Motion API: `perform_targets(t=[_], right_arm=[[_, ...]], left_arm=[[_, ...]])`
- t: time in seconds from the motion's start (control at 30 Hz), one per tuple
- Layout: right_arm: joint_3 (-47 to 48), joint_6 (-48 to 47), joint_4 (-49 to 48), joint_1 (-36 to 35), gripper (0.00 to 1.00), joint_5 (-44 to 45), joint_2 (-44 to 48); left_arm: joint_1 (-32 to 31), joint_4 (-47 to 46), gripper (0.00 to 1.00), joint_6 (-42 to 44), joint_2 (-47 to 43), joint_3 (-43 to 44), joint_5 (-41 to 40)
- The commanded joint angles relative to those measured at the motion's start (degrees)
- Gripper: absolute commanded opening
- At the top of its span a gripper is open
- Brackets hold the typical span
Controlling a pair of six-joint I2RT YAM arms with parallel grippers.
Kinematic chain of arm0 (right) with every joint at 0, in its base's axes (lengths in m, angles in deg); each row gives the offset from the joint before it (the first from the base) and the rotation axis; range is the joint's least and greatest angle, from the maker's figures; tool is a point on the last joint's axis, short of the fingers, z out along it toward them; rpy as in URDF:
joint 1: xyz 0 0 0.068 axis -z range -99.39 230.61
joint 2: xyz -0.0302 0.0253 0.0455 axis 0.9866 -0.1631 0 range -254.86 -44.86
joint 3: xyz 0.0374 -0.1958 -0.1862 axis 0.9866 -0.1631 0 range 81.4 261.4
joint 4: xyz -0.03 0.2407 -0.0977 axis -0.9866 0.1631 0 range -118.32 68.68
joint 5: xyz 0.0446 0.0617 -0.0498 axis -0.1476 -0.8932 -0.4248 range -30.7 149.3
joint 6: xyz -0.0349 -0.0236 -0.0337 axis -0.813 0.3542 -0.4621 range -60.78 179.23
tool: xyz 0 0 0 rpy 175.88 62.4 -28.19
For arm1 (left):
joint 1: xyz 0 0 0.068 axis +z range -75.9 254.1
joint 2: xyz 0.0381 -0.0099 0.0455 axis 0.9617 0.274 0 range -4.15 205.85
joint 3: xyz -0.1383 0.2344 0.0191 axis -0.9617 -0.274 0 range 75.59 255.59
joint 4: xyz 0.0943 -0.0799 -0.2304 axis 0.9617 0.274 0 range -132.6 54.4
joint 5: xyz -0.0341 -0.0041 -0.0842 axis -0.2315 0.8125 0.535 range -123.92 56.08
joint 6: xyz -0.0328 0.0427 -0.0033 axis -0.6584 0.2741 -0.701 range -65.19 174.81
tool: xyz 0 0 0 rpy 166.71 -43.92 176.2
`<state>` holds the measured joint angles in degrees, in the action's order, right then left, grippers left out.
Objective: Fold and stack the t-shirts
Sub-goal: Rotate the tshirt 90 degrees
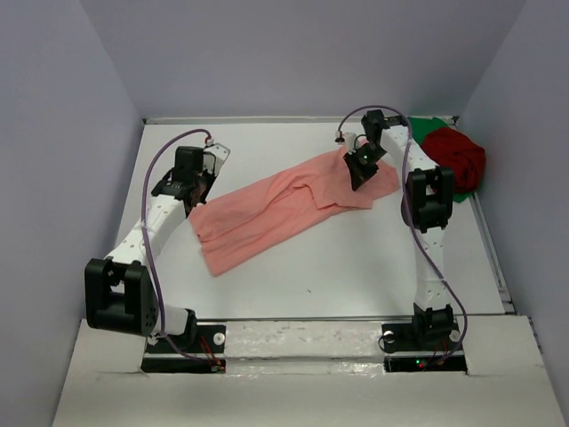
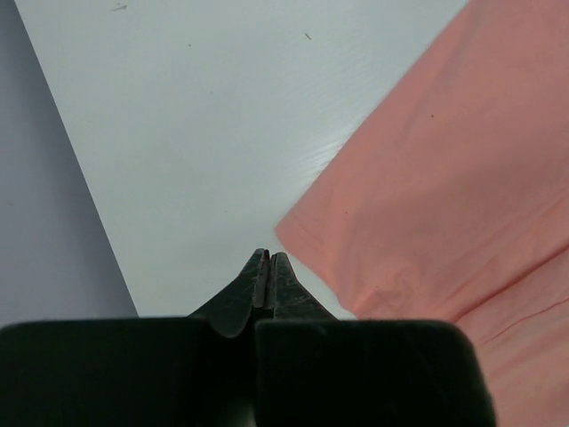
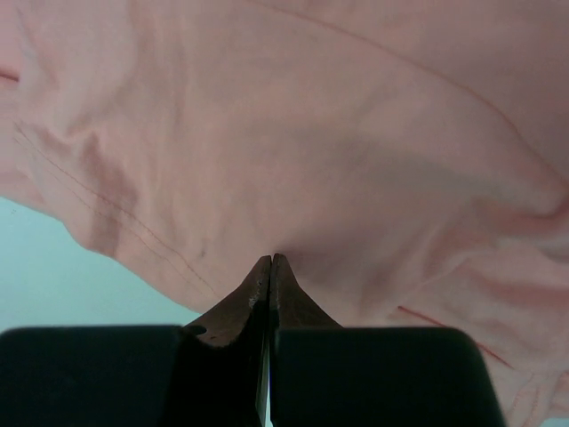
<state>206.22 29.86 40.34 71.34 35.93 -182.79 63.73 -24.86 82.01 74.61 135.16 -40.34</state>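
A salmon-pink t-shirt (image 1: 284, 206) lies spread in a diagonal band across the table's middle. My left gripper (image 1: 191, 189) is shut and empty just off its left corner; in the left wrist view the closed tips (image 2: 269, 257) sit over bare table beside the pink cloth (image 2: 444, 178). My right gripper (image 1: 359, 171) is over the shirt's far right end. It is shut, its tips (image 3: 271, 260) at the pink cloth (image 3: 293, 133), with no fold visibly pinched. A dark red t-shirt (image 1: 455, 157) sits bunched on a green one (image 1: 425, 125) at the back right.
White table (image 1: 356, 276) with grey walls on the left, far and right sides. The two-shirt pile fills the back right corner, close to my right arm's elbow (image 1: 429, 197).
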Motion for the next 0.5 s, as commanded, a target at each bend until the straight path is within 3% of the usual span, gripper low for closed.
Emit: perform_targets(t=[0.0, 0.27, 0.47], right_arm=[[4.47, -0.96, 2.97, -1.88, 0.00, -1.06, -1.90], [9.39, -1.48, 3.58, -3.47, 0.00, 7.81, -8.93], [10.71, -1.48, -1.16, -3.47, 0.00, 17.56, -10.95]], left_arm=[[0.44, -2.71, 0.00, -0.31, -3.00, -1.65, -2.11], [0.88, -2.80, 0.00, -0.22, -3.00, -2.71, -2.73], [0.97, -2.27, 0.00, -0.57, -2.30, -2.53, -2.20]])
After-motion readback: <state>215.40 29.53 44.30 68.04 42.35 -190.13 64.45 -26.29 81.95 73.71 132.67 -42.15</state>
